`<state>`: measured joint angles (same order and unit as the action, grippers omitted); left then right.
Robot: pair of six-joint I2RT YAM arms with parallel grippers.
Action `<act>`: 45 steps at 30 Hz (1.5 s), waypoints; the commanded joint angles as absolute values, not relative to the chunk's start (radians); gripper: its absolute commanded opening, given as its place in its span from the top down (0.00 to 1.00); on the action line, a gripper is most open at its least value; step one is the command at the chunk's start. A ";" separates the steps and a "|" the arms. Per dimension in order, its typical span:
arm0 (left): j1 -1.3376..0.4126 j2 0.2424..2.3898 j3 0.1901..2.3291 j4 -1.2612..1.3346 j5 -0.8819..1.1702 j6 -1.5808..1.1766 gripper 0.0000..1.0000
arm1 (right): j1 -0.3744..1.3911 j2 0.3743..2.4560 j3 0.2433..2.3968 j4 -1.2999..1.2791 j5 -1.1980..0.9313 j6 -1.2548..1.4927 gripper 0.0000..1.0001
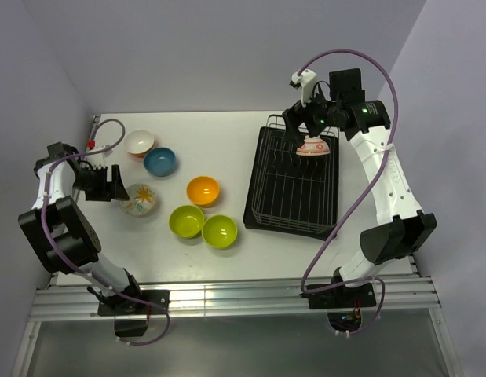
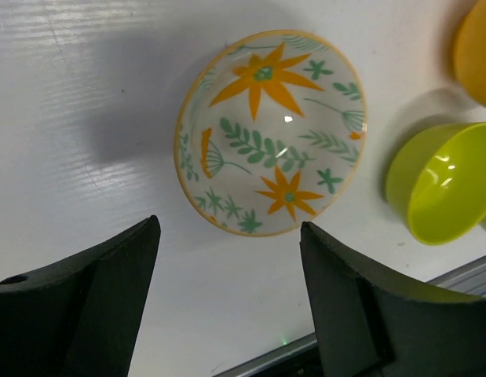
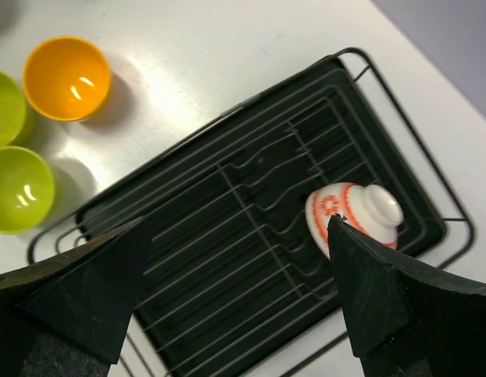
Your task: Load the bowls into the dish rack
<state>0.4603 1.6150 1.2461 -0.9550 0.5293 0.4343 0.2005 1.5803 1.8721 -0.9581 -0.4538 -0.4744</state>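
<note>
The black wire dish rack point(image 1: 294, 196) stands right of centre. A white bowl with orange-red marks point(image 1: 313, 147) lies upside down at its far end. My right gripper point(image 1: 308, 129) hovers open just above that bowl; in the right wrist view the bowl point(image 3: 356, 210) sits by the right finger, over the rack point(image 3: 227, 236). My left gripper point(image 1: 113, 184) is open, just left of the cream floral bowl point(image 1: 138, 199), which lies ahead of the jaws point(image 2: 270, 133). On the table are a white-lined orange-red bowl point(image 1: 139, 142), a blue bowl point(image 1: 160, 161), an orange bowl point(image 1: 203, 190) and two lime green bowls point(image 1: 187, 221) point(image 1: 220, 231).
The table's near edge is a metal rail point(image 1: 227, 298). Grey walls close in the back and both sides. The right wrist view shows the orange bowl point(image 3: 67, 77) and a green bowl point(image 3: 19, 188) left of the rack. A green bowl point(image 2: 443, 181) lies right of the floral one.
</note>
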 commanded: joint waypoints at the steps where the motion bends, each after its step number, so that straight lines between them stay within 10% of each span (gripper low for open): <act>1: 0.459 1.654 1.215 -0.864 0.480 0.472 0.23 | 0.209 1.580 1.904 -0.980 -0.526 -0.368 0.00; 25: 0.453 1.833 1.166 -0.652 0.563 0.330 0.67 | 0.259 1.505 1.841 -0.863 -0.450 -0.247 0.00; 33: 0.434 1.781 1.163 -0.658 0.626 0.331 1.00 | 0.262 1.393 1.758 -0.807 -0.373 -0.333 0.00; 45: 0.218 1.321 1.206 -0.616 0.698 0.314 1.00 | 0.265 1.459 1.852 -0.951 -0.719 -0.221 0.00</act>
<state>0.3084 1.4738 1.1622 -0.6800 0.6449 0.3264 0.2577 1.4513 1.8126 -0.9211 -0.5880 -0.2775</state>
